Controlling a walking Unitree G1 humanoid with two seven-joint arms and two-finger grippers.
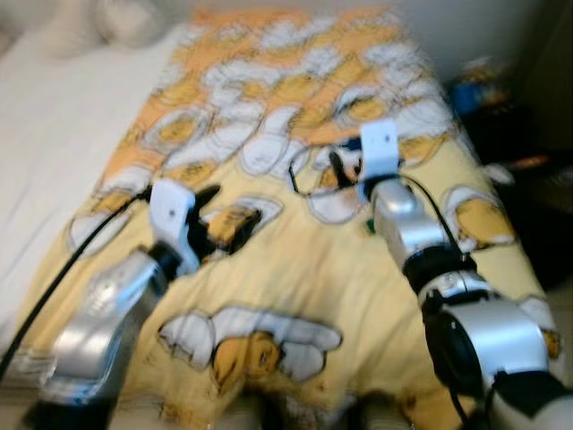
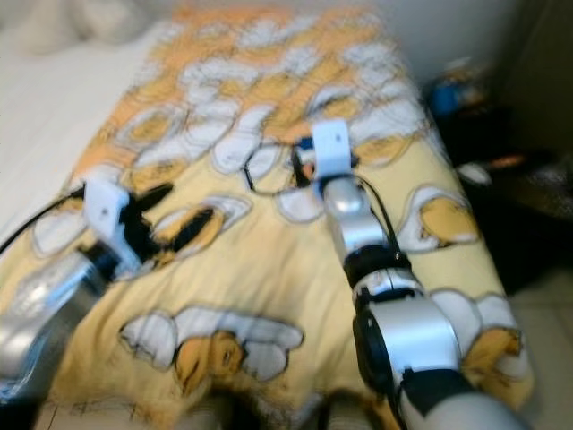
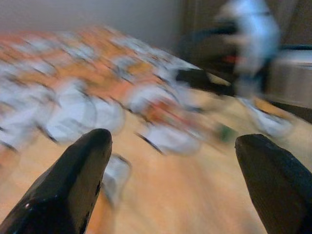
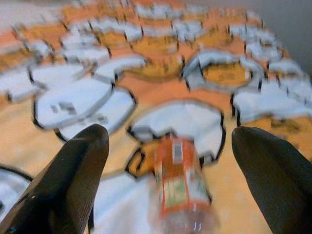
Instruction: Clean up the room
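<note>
A clear plastic bottle (image 4: 180, 185) with an orange label lies on its side on the yellow and orange cartoon blanket (image 1: 295, 269) that covers the bed. My right gripper (image 4: 170, 141) is open well above it and not touching it. In the head views the right gripper (image 1: 345, 170) reaches over the middle of the blanket. My left gripper (image 1: 228, 208) hovers open over the blanket's left part, with nothing between its fingers (image 3: 83, 165). The views are blurred.
A white sheet (image 1: 54, 134) and pillows (image 1: 107, 22) lie along the bed's left side. Dark furniture with a blue item (image 1: 474, 90) stands past the bed's right edge. A small green object (image 3: 224, 131) rests on the blanket near the right arm.
</note>
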